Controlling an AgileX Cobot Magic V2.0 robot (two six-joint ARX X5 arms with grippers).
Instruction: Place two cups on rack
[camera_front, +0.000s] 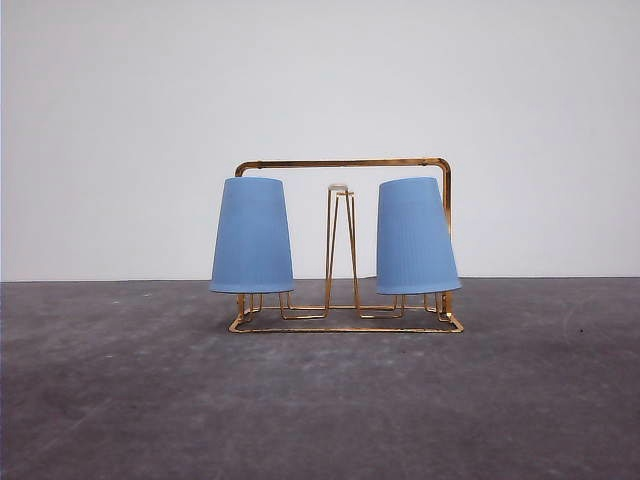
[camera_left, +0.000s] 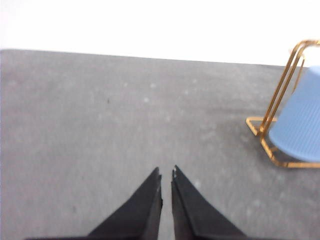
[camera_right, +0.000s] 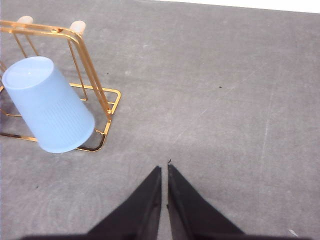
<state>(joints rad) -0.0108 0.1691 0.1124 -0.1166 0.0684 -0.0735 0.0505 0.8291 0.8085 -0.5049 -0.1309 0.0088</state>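
The gold wire rack stands mid-table in the front view. Two light blue ribbed cups hang upside down on its outer prongs: one on the left, one on the right. The white-tipped middle prongs are bare. In the left wrist view my left gripper is shut over bare table, with a cup and the rack's end off to one side. In the right wrist view my right gripper is shut and holds nothing; a cup on the rack lies apart from it.
The dark grey table top spreads around the rack. A plain white wall rises behind the table's far edge.
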